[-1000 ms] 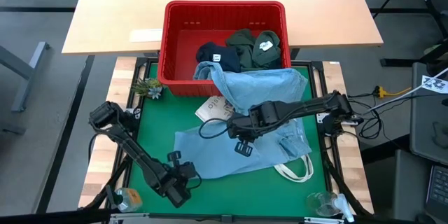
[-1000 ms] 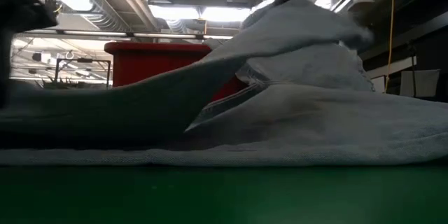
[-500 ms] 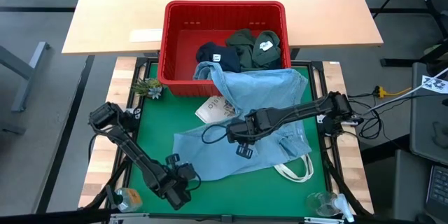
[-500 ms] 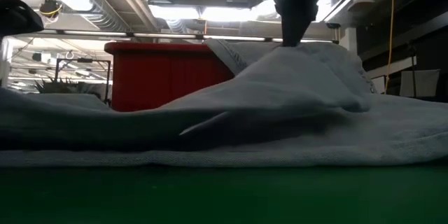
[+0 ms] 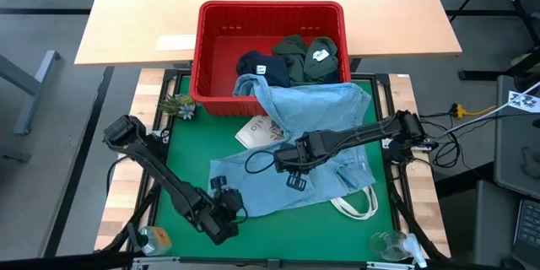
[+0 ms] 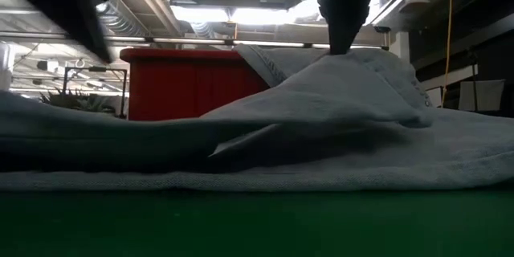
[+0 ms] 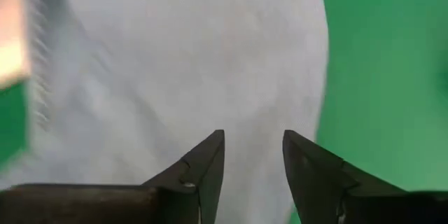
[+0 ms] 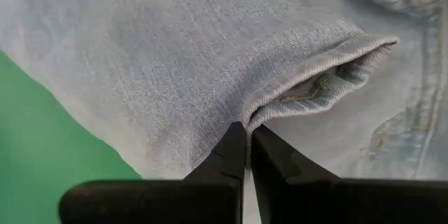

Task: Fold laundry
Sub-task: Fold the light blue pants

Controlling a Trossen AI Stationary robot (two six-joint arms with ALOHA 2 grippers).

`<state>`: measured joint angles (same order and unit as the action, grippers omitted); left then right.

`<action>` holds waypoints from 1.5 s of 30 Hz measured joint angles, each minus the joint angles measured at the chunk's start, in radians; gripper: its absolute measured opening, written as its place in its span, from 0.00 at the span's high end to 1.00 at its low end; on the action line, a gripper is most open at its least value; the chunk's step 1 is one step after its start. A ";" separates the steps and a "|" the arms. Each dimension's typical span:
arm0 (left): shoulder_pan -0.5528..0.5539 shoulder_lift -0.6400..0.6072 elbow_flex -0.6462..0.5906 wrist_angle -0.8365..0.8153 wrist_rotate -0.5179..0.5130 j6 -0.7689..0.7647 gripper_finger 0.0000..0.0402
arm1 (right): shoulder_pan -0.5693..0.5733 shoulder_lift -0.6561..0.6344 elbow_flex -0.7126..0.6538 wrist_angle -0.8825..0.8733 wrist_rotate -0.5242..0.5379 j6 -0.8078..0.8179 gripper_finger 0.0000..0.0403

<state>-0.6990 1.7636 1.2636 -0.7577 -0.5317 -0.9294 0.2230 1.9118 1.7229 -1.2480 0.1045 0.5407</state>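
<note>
Fold laundry, spreading stage. The light blue denim garment [image 5: 287, 164] lies partly flattened on the green mat [image 5: 181, 148], its far end trailing up toward the red basket [image 5: 215, 46], where the navy garment [image 5: 253, 66] and the dark olive garments [image 5: 305, 57] wait. No fold is made yet; judged from the lie of the cloth, the step in hand is drawing the denim flat.

Right gripper [image 8: 248, 134]: fingers pressed together on a raised ridge of denim, a hemmed fold that juts out just beyond the tips. In the low view this pinch lifts the cloth into a peak directly under the gripper [image 6: 337, 44]; in the high view it hangs over the garment's middle [image 5: 291, 162].

Left gripper [image 7: 252, 155]: fingers parted to a moderate gap with nothing between them. Pale denim fills the view ahead of the tips, bare mat to one side. In the high view it sits at the garment's near corner [image 5: 221, 211], hovering well above the edge.

Next move, as a judgement: the left gripper needs a fresh hold on the corner in front of it, so the two arms can tension the denim and lay it flat. A white tote bag [image 5: 354, 205] lies under the cloth beside the right gripper and may snag.
</note>
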 joint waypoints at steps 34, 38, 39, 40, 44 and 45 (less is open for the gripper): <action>0.677 -0.093 -0.049 -0.311 0.520 0.539 0.67 | 0.000 0.000 0.000 -0.006 0.095 -0.101 0.97; 0.701 -0.093 -0.137 -0.271 0.601 0.568 0.67 | 0.000 0.000 0.000 -0.005 0.096 -0.101 0.97; 0.704 -0.092 -0.157 -0.268 0.605 0.570 0.67 | 0.000 0.000 0.000 -0.005 0.096 -0.101 0.97; 0.706 -0.092 -0.170 -0.267 0.606 0.571 0.67 | 0.000 0.000 0.000 -0.004 0.096 -0.101 0.97; 0.712 -0.092 -0.204 -0.235 0.628 0.593 0.67 | 0.000 0.000 0.000 0.012 0.096 -0.101 0.97; 0.715 -0.092 -0.206 -0.228 0.640 0.598 0.67 | 0.000 0.000 0.000 0.019 0.097 -0.101 0.97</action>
<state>0.0156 1.6714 1.0573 -0.9862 0.1084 -0.3310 0.2234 1.9118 1.7226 -1.2287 0.2010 0.4393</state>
